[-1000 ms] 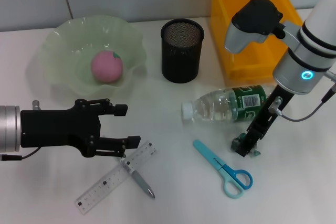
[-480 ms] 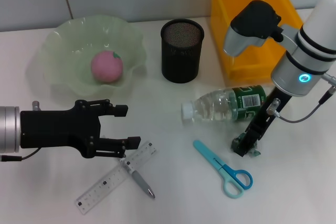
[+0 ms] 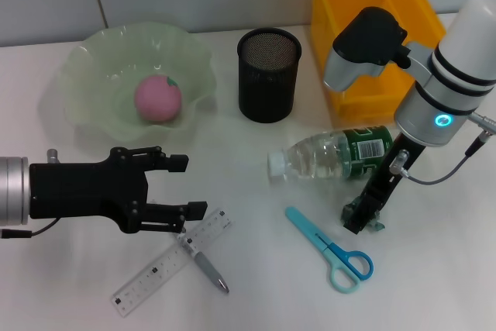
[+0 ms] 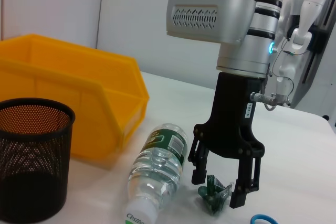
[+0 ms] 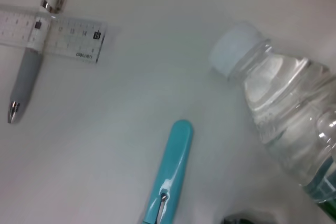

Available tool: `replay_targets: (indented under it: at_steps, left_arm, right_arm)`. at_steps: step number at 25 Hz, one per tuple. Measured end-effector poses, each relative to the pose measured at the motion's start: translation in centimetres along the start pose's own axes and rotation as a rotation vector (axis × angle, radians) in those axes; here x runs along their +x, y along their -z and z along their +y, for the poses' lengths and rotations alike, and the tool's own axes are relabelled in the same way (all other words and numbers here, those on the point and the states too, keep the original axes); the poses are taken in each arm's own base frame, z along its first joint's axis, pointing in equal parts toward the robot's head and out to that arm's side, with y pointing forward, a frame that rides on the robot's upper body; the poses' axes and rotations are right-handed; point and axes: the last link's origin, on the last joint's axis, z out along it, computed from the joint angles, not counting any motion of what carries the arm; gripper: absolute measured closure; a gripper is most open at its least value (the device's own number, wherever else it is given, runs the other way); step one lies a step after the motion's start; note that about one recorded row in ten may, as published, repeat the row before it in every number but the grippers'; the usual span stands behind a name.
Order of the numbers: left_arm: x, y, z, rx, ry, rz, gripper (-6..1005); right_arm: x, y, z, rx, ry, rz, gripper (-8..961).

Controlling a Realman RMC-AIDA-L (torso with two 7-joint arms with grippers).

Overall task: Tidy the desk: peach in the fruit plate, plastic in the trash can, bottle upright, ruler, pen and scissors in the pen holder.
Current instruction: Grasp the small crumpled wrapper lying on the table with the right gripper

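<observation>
Head view: right gripper (image 3: 363, 218) has edged downward, fingers apart astride green plastic (image 4: 215, 194).

The right claw (image 3: 362, 218) stands straight down with its fingers spread around the crumpled green plastic (image 4: 216, 194), tips at the desk (image 3: 434, 284). Just on its far left the lying bottle (image 3: 333, 156) blocks that side, and the yellow bin (image 3: 364, 29) walls off the far side beyond it. The scissors (image 3: 329, 247) lie near-left of this claw, close by. To the right the desk is bare. The left claw (image 3: 186, 185), fingers parted, hangs over the near left, with the crossed ruler (image 3: 172, 260) and pen (image 3: 203, 263) directly beside its tips. An open lane runs between it and the bottle toward the pen holder (image 3: 268, 74); the fruit plate (image 3: 93, 106) fills the far left.
</observation>
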Motion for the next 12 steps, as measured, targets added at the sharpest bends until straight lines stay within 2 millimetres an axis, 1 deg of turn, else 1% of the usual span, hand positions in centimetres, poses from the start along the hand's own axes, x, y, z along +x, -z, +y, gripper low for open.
replay_targets:
  at_steps: [7, 12]
  left_arm:
    - [0.11, 0.46, -0.26, 0.014, -0.003, 0.002, 156]
    - [0.13, 0.51, -0.29, 0.014, -0.006, 0.002, 156]
  right_arm:
    - [-0.10, -0.20, 0.14, 0.009, 0.016, 0.010, 178]
    - [-0.09, -0.22, 0.14, 0.008, 0.015, 0.010, 238]
